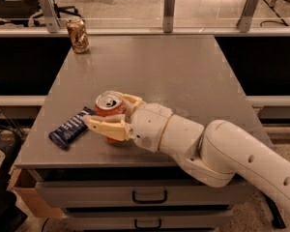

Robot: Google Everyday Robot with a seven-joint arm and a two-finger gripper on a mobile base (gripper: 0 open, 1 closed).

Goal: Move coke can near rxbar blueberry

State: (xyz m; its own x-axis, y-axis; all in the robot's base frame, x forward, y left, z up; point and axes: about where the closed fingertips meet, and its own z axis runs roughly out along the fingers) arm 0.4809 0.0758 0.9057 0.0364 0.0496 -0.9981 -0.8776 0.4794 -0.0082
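Note:
The coke can (109,106), red-orange with a silver top, stands upright near the front left of the grey table (183,76). My gripper (108,114) reaches in from the right, with one cream finger in front of the can and one behind it, opening around the can. The rxbar blueberry (70,127), a flat dark blue bar, lies on the table just left of the can, close to the front left edge. The can's lower body is hidden by the front finger.
A brown-gold can (78,35) stands at the table's far left corner. A rail with metal posts (169,4) runs behind the table. Drawers (150,196) sit below the front edge. My white arm (222,153) covers the front right of the table.

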